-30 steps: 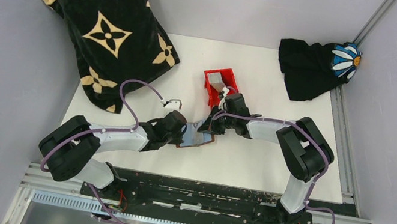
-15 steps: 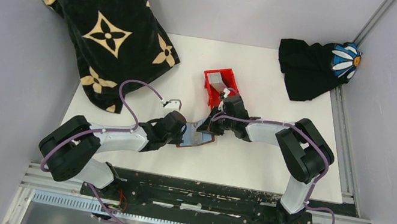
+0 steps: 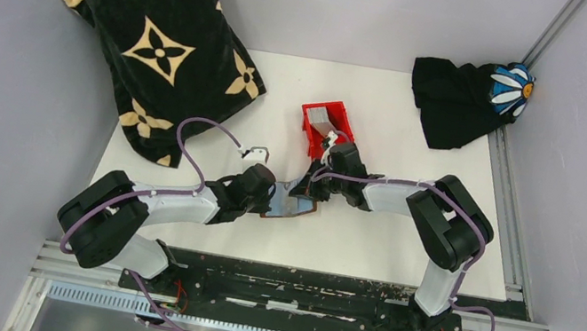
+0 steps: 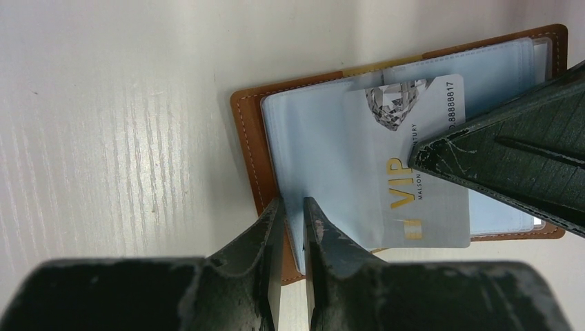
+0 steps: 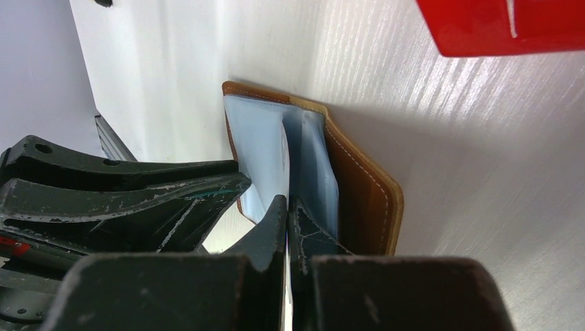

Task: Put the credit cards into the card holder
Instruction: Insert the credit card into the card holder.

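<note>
White worktop (image 3: 404,238) carries everything. The red bin (image 3: 316,115), with spare cards in it, sits far of centre, and the brown leather card holder (image 3: 293,208) lies open just near of it, between the two arms.

Step in hand, as a judgement: sliding one credit card (image 4: 414,165) into a clear sleeve of the card holder. To do it well:
- Keep the card flat and lined up with the sleeve mouth.
- Push slowly toward the left side.
- Pin the holder so it neither skids nor folds shut.
- Release only once most of the card sits under the plastic.

One corner of the card looks tucked under the clear plastic; how deep, cannot tell.

The right gripper (image 5: 286,207) is clamped tight on the card's right end, directly over the open holder, with the red bin just beyond it. The left gripper (image 4: 293,207) is nearly closed, pinching a sleeve edge at the holder's near-left side. The two grippers are close but not touching.
</note>
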You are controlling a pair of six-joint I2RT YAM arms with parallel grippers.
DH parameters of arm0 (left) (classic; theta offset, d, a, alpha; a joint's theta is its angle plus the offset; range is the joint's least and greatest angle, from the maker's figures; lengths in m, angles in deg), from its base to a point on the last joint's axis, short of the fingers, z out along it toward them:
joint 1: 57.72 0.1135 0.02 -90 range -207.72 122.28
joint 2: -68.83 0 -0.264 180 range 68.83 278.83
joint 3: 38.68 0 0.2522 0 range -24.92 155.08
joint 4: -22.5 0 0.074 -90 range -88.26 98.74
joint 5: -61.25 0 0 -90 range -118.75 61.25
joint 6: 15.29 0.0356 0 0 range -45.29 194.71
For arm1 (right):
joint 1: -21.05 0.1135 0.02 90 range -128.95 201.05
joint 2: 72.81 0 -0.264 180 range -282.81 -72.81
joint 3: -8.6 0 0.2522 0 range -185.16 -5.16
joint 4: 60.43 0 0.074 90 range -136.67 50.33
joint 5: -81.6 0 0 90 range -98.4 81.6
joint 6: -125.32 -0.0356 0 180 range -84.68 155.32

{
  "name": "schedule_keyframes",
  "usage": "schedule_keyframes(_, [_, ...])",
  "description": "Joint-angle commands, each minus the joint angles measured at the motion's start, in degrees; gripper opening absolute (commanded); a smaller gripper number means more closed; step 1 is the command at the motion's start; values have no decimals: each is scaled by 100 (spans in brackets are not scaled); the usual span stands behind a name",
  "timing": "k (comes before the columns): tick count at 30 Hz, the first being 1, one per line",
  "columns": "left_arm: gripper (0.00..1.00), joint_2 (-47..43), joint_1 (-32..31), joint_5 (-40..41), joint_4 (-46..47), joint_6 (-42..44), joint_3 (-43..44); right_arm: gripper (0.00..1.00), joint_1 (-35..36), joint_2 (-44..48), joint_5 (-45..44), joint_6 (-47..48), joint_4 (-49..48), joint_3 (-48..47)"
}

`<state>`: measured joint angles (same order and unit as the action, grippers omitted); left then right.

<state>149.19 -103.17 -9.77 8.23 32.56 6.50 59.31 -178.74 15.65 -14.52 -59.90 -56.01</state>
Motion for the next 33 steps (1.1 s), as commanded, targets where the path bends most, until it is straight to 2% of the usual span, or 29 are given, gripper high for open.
schedule_keyframes(1, [22, 215, 3, -112, -254, 234, -37, 1, 106, -188, 267, 159, 43, 110])
schedule_keyframes(27, [21, -41, 4, -249, -102, 163, -176, 1, 511, -779, -48, 180, 426, -465])
schedule_keyframes(29, [21, -36, 1, -221, -109, 172, -180, 5, 520, -754, -101, 244, 528, -468])
schedule_keyframes(33, [21, 45, -1, -213, -124, 160, -192, 22, 525, -441, -472, 532, 1001, -490])
